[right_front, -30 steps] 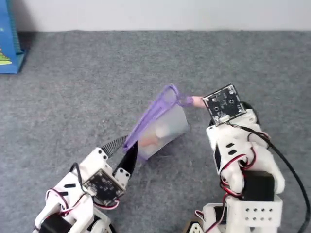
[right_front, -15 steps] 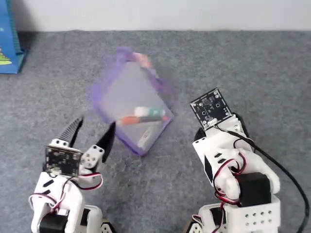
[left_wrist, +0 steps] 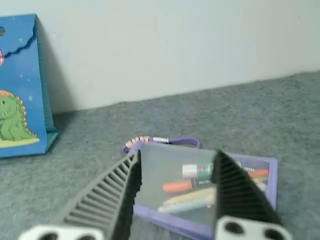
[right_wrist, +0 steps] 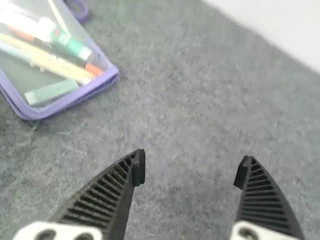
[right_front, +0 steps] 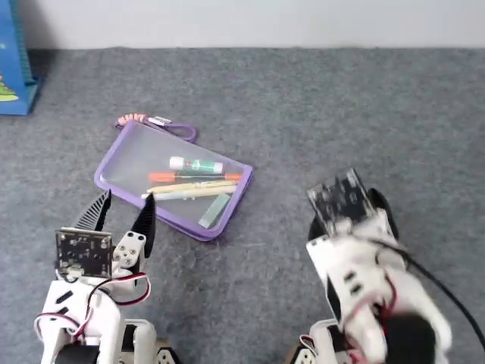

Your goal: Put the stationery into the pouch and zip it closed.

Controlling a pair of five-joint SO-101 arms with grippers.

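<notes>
Two robot arms are sitting side by side at a grey, felt-covered tabletop (right_front: 364,106), seen from above. A clear pouch (right_front: 173,182) with purple edging is lying flat on the tabletop, ahead of the left arm and turned at an angle. Inside the pouch, a glue stick (right_front: 195,164), an orange pen (right_front: 193,177), a pale yellow pencil (right_front: 186,194) and a green eraser (right_front: 214,210) are lying side by side. A purple cord (right_front: 135,119) is trailing from the pouch's far corner onto the tabletop. Whether the zip is done up cannot be told.

The left claw (right_front: 125,205) is hanging just short of the pouch's near edge, its two dark ribbed fingers spread wide and gripping nothing. From its own wrist camera, the pouch is showing between and beyond the fingertips, not touching them.

The right claw (right_wrist: 192,165) is also standing spread wide and empty, over bare grey tabletop. The pouch is lying well apart from it, ahead and off to its left side.

A blue box with a green dinosaur picture (left_wrist: 20,85) is standing against the pale wall at the far left.
</notes>
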